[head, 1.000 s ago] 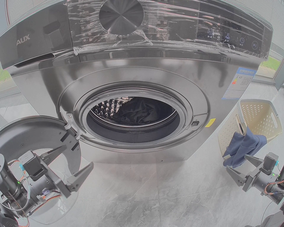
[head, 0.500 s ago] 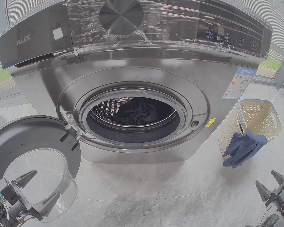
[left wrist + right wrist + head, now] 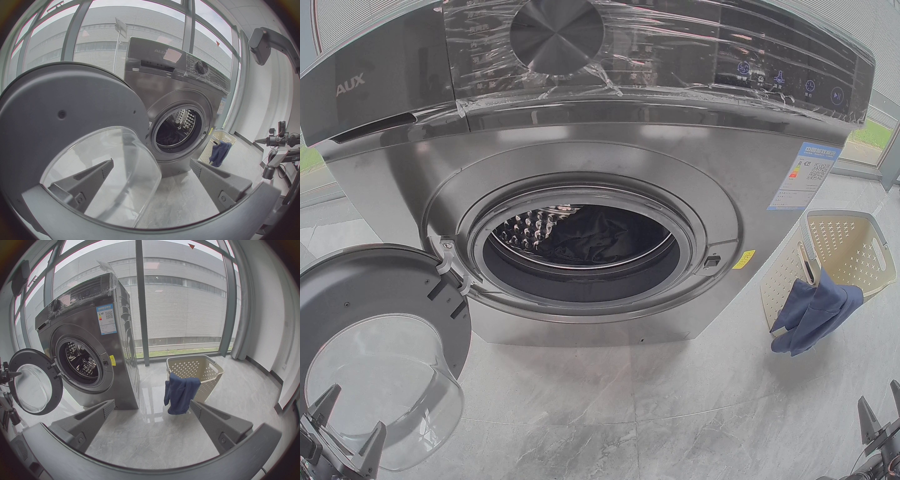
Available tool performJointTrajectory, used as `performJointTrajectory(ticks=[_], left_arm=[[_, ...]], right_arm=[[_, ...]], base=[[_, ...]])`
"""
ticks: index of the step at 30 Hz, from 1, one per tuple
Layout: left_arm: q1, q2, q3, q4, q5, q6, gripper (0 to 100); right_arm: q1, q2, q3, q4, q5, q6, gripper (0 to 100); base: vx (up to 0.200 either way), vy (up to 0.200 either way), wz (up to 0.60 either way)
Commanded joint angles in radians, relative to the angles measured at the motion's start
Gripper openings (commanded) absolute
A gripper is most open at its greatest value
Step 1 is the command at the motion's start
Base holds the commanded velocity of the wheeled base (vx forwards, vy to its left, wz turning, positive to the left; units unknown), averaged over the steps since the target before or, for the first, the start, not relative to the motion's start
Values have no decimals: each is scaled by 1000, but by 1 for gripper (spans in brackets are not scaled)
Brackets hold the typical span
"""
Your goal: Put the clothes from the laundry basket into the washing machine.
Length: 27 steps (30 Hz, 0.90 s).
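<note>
One blue garment (image 3: 814,310) hangs vertically over the laundry basket (image 3: 856,250) rim.

We see only part of the dark cloth (image 3: 600,234) inside the grey steel washing machine (image 3: 581,144); beside it, a blue garment (image 3: 815,312) hides part of the beige perforated basket (image 3: 850,250).

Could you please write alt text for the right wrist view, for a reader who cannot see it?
A blue garment hangs over the rim of a beige laundry basket beside a washing machine whose door stands open; the right claw is open, empty.
</note>
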Motion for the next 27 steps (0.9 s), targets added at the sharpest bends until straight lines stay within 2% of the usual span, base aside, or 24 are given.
performJointTrajectory(ticks=[1, 5, 6, 7, 9, 10, 11, 13, 16, 24, 27], left_arm=[[77, -116, 18, 61, -9, 8, 100], [90, -117, 18, 95, -8, 17, 100], [102, -117, 18, 118, -5, 35, 100], [117, -122, 18, 156, 1, 66, 100], [162, -140, 16, 192, -3, 83, 100], [203, -174, 13, 196, -6, 109, 100], [200, -175, 16, 184, -8, 117, 100], [192, -172, 18, 172, -11, 117, 100], [182, -198, 18, 202, -8, 98, 100], [180, -203, 18, 219, -6, 97, 100], [182, -203, 18, 234, 15, 66, 100]], right_arm=[[-73, -104, 17, 41, 91, -38, 100], [-71, -104, 17, 47, 87, -52, 100], [-73, -104, 17, 47, 87, -54, 100], [-73, -104, 17, 47, 88, -55, 100], [-70, -104, 17, 45, 90, -55, 100], [-70, -104, 17, 44, 90, -52, 100], [-70, -104, 17, 45, 90, -55, 100], [-70, -104, 17, 44, 90, -55, 100], [-70, -104, 17, 45, 90, -55, 100], [-70, -104, 17, 45, 90, -55, 100], [-70, -104, 17, 45, 90, -55, 100]], base=[[0, 0, 0], [0, 0, 0], [0, 0, 0], [0, 0, 0], [0, 0, 0], [0, 0, 0], [0, 0, 0], [0, 0, 0], [0, 0, 0], [0, 0, 0], [0, -200, 0]])
